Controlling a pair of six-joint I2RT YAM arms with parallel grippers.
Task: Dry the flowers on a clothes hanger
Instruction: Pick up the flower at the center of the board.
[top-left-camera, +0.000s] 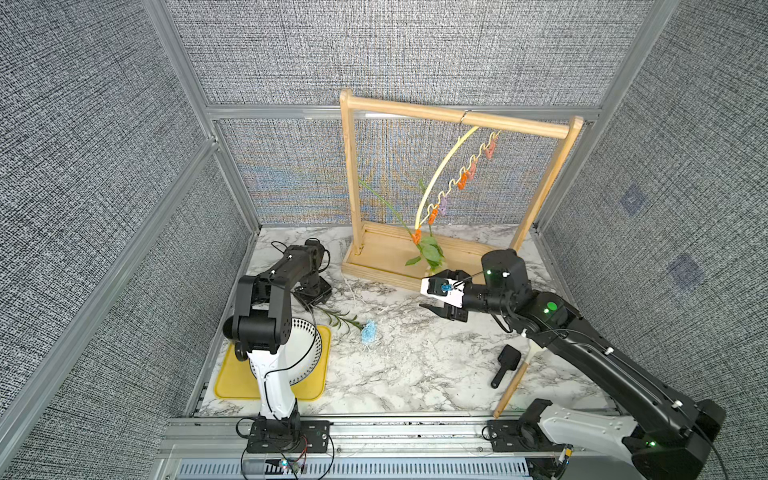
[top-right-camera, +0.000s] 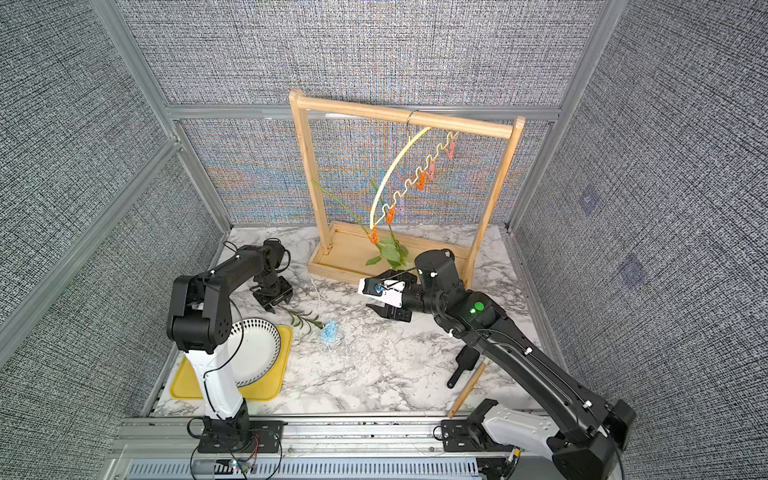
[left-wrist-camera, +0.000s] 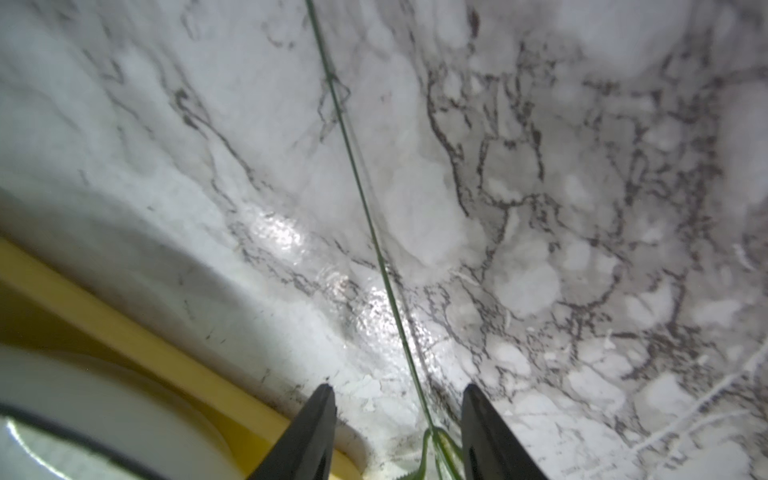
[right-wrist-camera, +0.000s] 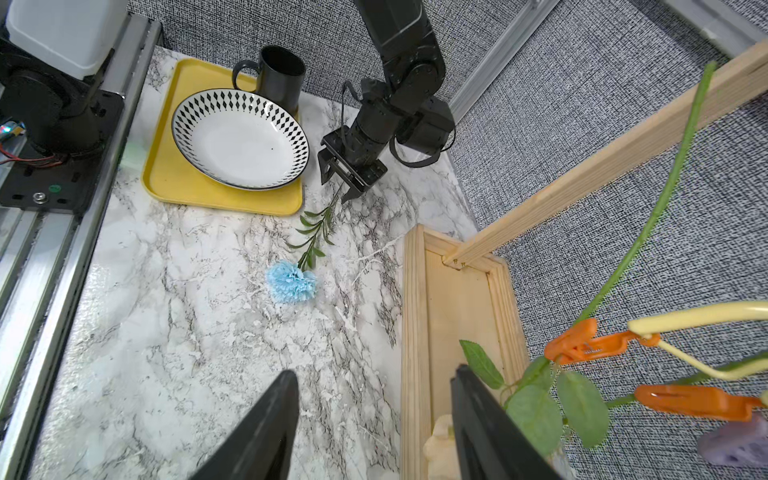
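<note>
A light-blue bloom (top-left-camera: 368, 332) (right-wrist-camera: 291, 280) lies on the marble table, its leafy green stem (left-wrist-camera: 365, 208) running back between the fingers of my left gripper (left-wrist-camera: 399, 390) (top-right-camera: 276, 305). That gripper is low over the table and open, with the stem close to one finger but not pinched. The pale-yellow clothes hanger (top-left-camera: 440, 174) (right-wrist-camera: 706, 309) hangs tilted from the wooden rack. Orange clips (right-wrist-camera: 582, 340) at its low end hold two green stems (top-left-camera: 390, 208). A pale yellow rose (right-wrist-camera: 440, 440) hangs over the rack base. My right gripper (right-wrist-camera: 374, 372) (top-left-camera: 427, 289) is open and empty beside those leaves.
The wooden rack (top-left-camera: 457, 114) stands at the back on its tray-like base. A yellow tray (top-left-camera: 232, 382) at the front left carries a patterned plate (right-wrist-camera: 241, 141) and a black mug (right-wrist-camera: 282, 75). A black brush (top-left-camera: 505, 363) and a wooden stick (top-left-camera: 511, 386) lie at the front right.
</note>
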